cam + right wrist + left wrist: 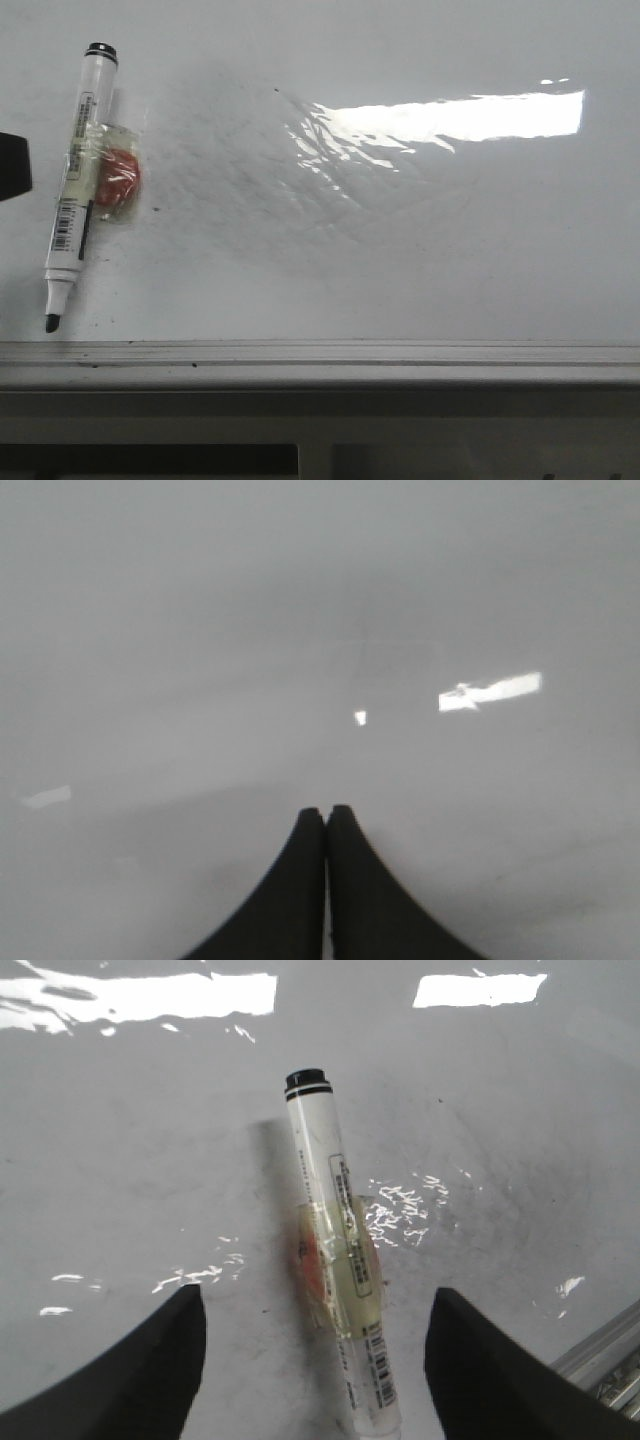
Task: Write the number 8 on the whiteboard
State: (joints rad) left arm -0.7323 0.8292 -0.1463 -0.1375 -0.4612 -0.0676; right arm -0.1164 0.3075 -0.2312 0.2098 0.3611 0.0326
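1. The whiteboard [420, 260] lies flat and fills most of the front view. Its surface is glossy white with faint grey smudges and a bright band of glare toward the upper right. A grey-white ledge [320, 362] runs along its lower edge.
2. No drawn figure 8 is visible on the whiteboard in any view.
3. A marker [78, 180] lies on the whiteboard at the far left of the front view. It is uncapped. Its black tip points toward the ledge and its black-ringed rear end points away from it. The body is slightly tilted.
4. A red piece wrapped in clear tape [117, 178] is fixed to the marker's mid-body, on the side facing the centre of the board.
5. Left tool [315, 1360]: released, fingers spread wide. In the left wrist view the marker [335, 1260] lies between the two fingers, touching neither. The tool hangs above the marker's barcode end. In the front view only a dark edge [14, 166] shows at the left border, just beside the marker.
6. Right tool [326, 825]: clenched, fingertips pressed together with nothing between them. It hovers over a bare, blurred stretch of the whiteboard [300, 630], well apart from the marker.
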